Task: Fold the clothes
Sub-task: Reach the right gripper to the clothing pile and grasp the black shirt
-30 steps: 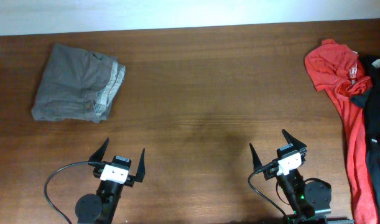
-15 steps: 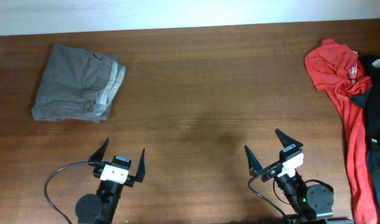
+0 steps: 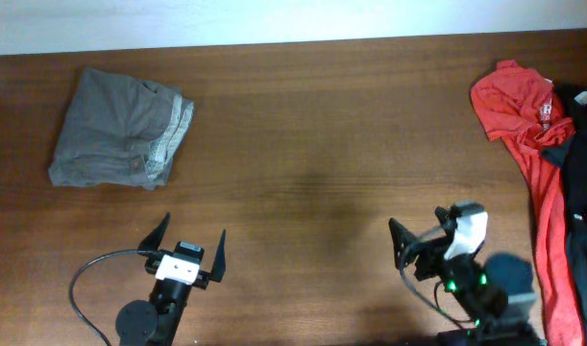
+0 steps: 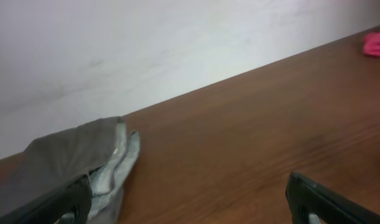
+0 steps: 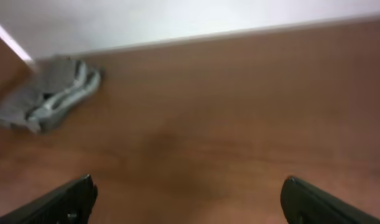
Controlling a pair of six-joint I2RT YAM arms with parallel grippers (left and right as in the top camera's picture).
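A folded grey garment with a pale striped band [image 3: 120,130] lies at the table's far left; it also shows in the left wrist view [image 4: 71,155] and the right wrist view [image 5: 53,93]. A red shirt [image 3: 528,125] lies crumpled at the far right, with a black T-shirt [image 3: 583,192] beside it at the table's right edge. My left gripper [image 3: 187,242] is open and empty near the front edge, its fingers wide apart [image 4: 190,208]. My right gripper [image 3: 418,235] is open and empty at the front right, turned toward the left [image 5: 190,199].
The brown wooden table [image 3: 312,163] meets a white wall at the back. A black cable [image 3: 91,274] loops beside the left arm's base. A bit of red fabric [image 4: 377,45] shows at the far right of the left wrist view.
My right arm has swung round, its gripper turning from facing the back wall toward the left. The left arm and the garments have not moved.
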